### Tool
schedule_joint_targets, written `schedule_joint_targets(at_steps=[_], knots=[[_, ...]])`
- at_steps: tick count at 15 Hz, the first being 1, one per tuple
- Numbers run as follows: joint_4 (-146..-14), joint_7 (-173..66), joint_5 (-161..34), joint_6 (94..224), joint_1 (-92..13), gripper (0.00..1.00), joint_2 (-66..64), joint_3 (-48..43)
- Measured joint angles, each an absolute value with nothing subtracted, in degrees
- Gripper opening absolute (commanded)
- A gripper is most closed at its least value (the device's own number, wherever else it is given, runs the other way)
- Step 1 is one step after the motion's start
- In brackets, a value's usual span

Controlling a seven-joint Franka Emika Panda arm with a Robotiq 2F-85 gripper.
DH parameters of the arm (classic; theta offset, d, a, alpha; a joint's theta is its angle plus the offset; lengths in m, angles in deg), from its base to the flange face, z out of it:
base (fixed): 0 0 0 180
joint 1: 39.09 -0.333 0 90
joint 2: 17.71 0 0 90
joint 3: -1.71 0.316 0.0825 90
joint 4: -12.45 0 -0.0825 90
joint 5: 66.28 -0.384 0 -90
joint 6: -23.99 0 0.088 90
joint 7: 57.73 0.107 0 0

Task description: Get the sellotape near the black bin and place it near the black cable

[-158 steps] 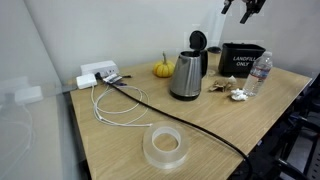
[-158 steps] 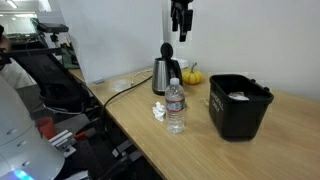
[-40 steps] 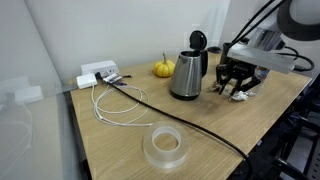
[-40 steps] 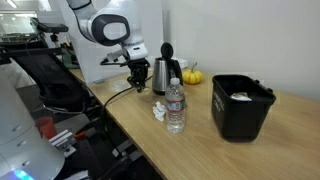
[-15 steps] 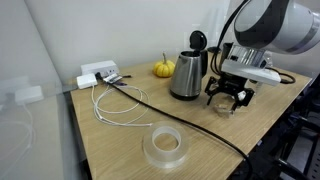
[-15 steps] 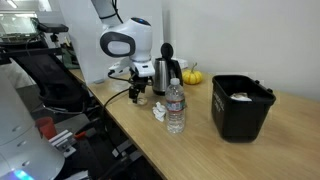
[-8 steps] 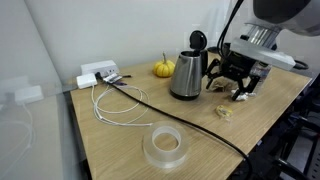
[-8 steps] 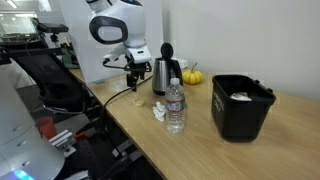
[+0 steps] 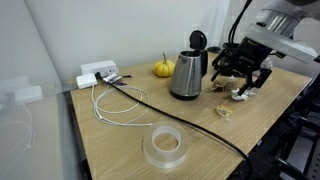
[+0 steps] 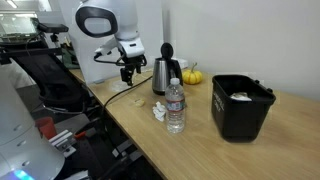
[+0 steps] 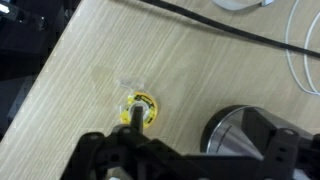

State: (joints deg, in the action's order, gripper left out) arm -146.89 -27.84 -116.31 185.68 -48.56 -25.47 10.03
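The sellotape [image 9: 225, 112] is a small yellow roll lying on the wooden table right beside the black cable [image 9: 170, 112], in front of the kettle [image 9: 186, 75]. In the wrist view the sellotape [image 11: 140, 107] lies below the black cable [image 11: 220, 30]. My gripper [image 9: 242, 76] hangs open and empty above the table, up and back from the roll; it also shows in an exterior view [image 10: 127, 70] and in the wrist view [image 11: 195, 140]. The black bin [image 10: 240, 105] stands at the far end of the table and is mostly hidden behind my arm in an exterior view.
A large clear tape ring [image 9: 165, 148] lies near the table's front edge. White cables [image 9: 112, 108] loop from a white power strip [image 9: 97, 73]. A small yellow pumpkin [image 9: 162, 69] sits behind the kettle. A water bottle [image 10: 175, 105] stands by the table edge.
My gripper was low over the sellotape a second ago. It has let the roll go beside the black cable and has risen up and back toward the kettle.
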Motion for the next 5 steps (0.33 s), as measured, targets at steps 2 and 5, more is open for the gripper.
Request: schedule_joint_targets(at_steps=[2,5], knots=[[-146.73,-29.27,-118.75,185.50,-49.23,1.00,-26.96,10.03],[-146.76,-29.31,-118.91,185.48,-49.27,1.00,-26.92,10.01]])
